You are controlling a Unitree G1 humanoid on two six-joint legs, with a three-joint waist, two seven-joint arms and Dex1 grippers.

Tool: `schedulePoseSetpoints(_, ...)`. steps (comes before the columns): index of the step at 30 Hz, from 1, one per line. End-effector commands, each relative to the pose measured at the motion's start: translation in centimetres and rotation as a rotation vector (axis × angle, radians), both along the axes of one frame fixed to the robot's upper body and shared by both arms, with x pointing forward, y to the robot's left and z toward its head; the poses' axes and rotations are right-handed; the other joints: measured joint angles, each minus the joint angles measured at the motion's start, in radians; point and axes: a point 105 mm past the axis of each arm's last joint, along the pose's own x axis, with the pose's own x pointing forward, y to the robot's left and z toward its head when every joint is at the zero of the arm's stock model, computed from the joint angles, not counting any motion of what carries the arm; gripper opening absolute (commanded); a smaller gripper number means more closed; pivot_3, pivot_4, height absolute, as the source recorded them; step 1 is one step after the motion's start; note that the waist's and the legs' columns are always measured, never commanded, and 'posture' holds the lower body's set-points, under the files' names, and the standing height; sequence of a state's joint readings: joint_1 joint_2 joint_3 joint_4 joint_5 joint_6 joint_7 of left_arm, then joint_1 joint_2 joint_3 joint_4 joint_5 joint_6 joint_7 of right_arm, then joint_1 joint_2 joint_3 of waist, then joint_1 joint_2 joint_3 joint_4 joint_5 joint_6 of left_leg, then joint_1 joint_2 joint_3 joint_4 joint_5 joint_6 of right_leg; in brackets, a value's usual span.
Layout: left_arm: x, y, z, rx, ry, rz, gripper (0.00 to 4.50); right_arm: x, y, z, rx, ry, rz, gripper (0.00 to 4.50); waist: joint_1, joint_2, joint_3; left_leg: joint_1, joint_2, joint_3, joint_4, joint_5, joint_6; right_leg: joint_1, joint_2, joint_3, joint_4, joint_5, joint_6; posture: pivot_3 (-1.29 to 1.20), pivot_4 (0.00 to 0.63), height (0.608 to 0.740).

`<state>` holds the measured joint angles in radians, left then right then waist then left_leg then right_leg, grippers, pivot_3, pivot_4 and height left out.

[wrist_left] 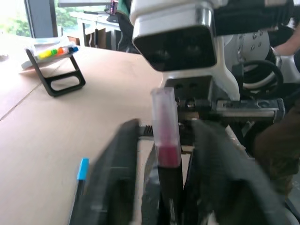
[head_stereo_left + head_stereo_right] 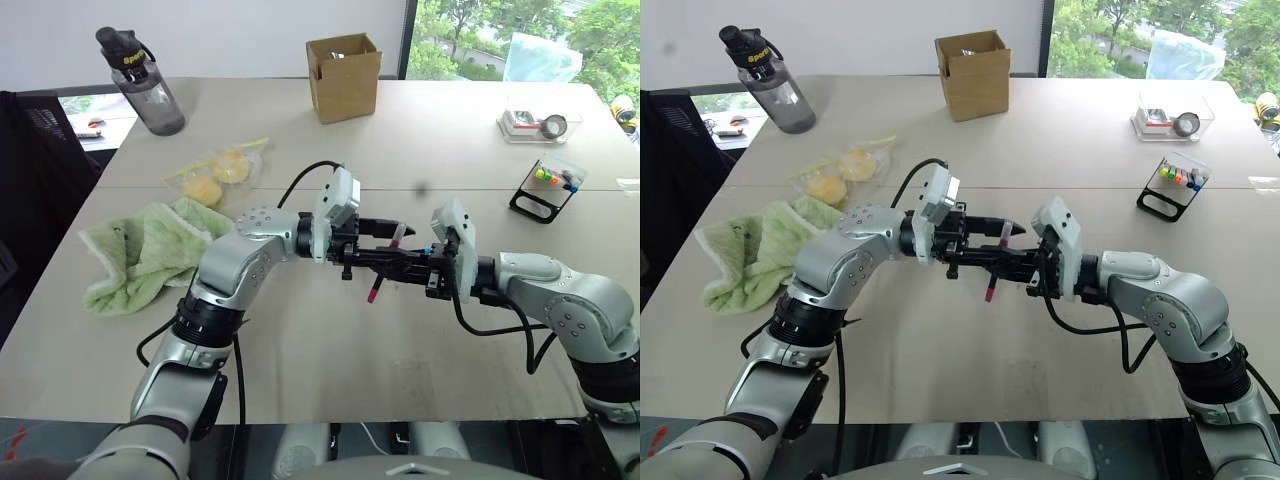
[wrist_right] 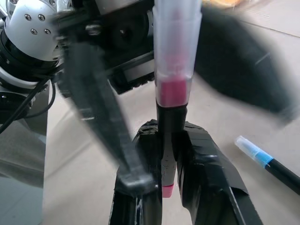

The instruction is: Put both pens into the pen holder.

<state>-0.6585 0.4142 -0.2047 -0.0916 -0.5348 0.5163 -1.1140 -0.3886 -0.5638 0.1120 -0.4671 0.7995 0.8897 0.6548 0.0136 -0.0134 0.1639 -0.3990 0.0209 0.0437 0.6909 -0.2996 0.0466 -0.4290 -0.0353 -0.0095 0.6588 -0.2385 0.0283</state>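
Observation:
The pink-red pen [image 2: 385, 265] hangs above the middle of the table, tilted, with its clear cap end up. My right gripper [image 3: 169, 136] is shut on its black barrel. My left gripper [image 1: 164, 140] faces it from the other side, open, with one blurred finger [image 1: 115, 178] on each side of the pen and apart from it. The light-blue capped pen [image 3: 262, 158] lies flat on the table under the two grippers. The pen holder [image 2: 547, 187], a black wire stand with colourful caps, stands at the far right.
A brown cardboard box [image 2: 344, 75] stands at the back centre. A grey water bottle [image 2: 145, 85] is at the back left. A green towel [image 2: 145, 250] and a bag of yellow items [image 2: 215, 172] lie on the left. A clear tray with tape rolls [image 2: 540, 122] sits behind the holder.

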Motion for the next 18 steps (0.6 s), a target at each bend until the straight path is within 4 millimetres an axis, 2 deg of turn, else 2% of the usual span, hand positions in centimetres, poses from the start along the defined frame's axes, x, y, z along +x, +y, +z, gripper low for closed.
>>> schedulePoseSetpoints(1,0.1,1.0,1.7,-0.073,-0.029,0.042,3.50,0.7,-2.3,1.1,-0.039,-0.233,-0.080,0.00,0.000,0.000,0.000,0.000,0.000,0.000,0.000,0.000,0.000,0.000,0.000,0.000,0.000,0.000,0.000,0.00,0.150,0.736)
schedulePoseSetpoints(5,0.7,2.3,3.1,-0.148,-0.035,0.120,3.50,2.1,-5.7,2.2,-0.078,-0.406,-0.241,0.00,-0.002,0.000,0.000,0.000,0.000,0.001,0.000,0.001,-0.001,0.000,0.000,0.000,0.000,0.000,0.000,0.00,0.150,0.736)
schedulePoseSetpoints(8,1.9,3.4,5.2,-0.248,-0.066,0.239,3.50,4.7,-10.8,5.6,-0.115,-0.675,-0.533,0.00,-0.002,0.000,0.000,0.001,0.000,0.001,0.002,0.001,-0.002,0.000,0.000,0.001,0.003,0.000,0.000,0.00,0.150,0.736)
schedulePoseSetpoints(11,2.4,3.4,6.3,-0.280,-0.081,0.288,3.50,5.9,-14.3,7.3,-0.179,-0.860,-0.721,0.00,-0.001,0.000,0.000,0.001,0.000,0.001,0.005,0.001,-0.002,0.000,0.000,0.001,0.004,0.000,0.000,0.00,0.150,0.736)
schedulePoseSetpoints(14,2.8,2.7,6.8,-0.265,-0.090,0.314,3.50,6.8,-16.2,7.9,-0.247,-0.994,-0.825,0.00,-0.001,0.000,0.000,0.001,0.000,0.001,0.006,0.001,-0.002,0.001,0.000,0.001,0.004,0.000,0.000,0.00,0.150,0.736)
schedulePoseSetpoints(18,2.9,1.9,7.1,-0.229,-0.101,0.340,3.50,7.9,-18.3,7.1,-0.303,-1.047,-0.919,0.00,-0.002,0.000,0.000,0.001,0.000,0.003,0.006,0.001,-0.003,0.001,0.000,0.003,0.004,0.000,0.000,0.00,0.150,0.736)
